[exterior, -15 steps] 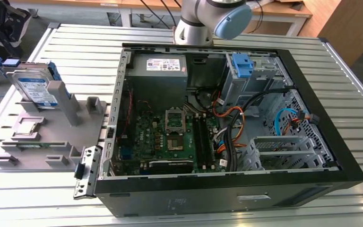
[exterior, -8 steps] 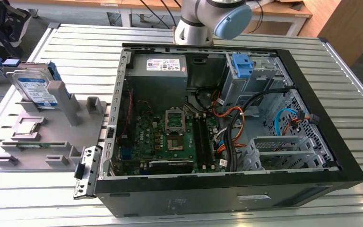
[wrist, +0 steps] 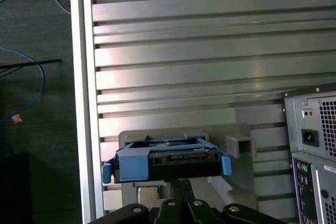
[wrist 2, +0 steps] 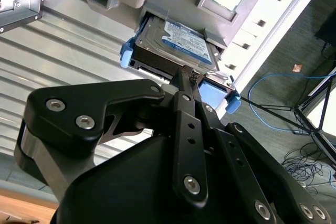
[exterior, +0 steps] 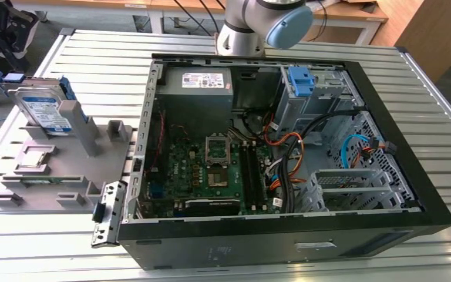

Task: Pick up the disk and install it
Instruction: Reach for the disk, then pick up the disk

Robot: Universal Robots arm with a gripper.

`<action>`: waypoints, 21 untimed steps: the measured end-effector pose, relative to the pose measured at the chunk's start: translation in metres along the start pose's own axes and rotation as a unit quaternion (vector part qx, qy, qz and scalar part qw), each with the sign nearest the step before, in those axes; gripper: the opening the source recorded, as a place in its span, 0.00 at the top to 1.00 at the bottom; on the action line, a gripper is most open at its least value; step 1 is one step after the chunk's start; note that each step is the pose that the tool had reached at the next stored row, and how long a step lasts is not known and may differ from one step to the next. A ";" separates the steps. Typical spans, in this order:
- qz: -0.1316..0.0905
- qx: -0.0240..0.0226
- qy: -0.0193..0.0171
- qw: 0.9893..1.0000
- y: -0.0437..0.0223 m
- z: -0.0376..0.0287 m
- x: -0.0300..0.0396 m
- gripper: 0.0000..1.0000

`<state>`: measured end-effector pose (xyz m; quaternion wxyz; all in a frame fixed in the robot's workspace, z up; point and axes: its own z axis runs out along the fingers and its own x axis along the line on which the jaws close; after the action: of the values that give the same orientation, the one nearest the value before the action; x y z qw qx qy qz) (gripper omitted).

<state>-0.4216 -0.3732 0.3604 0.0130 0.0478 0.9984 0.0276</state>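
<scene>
A ribbed aluminium bench carries an open black computer case lying on its side. Inside it are a green motherboard, loose orange and blue cables, and a narrow blue plastic clip in the drive bay at the far corner.

Beside the case, on the exterior view's left, lies a grey moulded plastic holder. The disk, a flat silver hard drive with a white-and-blue label and a blue bracket, stands on edge in a slot of that holder.

In both wrist views the black linkage tool points at the disk's connector edge, seemingly apart from it. The tool is clenched, with nothing in it.

A small square silver processor chip lies flat in a recess of the holder, near the disk.
</scene>
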 end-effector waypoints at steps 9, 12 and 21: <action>0.000 -0.002 0.000 1.000 0.0011 0.0010 0.0001 0.89; 0.000 -0.002 0.000 1.000 0.0011 0.0012 0.0001 0.89; 0.000 -0.002 0.000 1.000 0.0012 -0.0013 0.0001 0.89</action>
<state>-0.4216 -0.3721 0.3617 0.0129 0.0478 0.9983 0.0300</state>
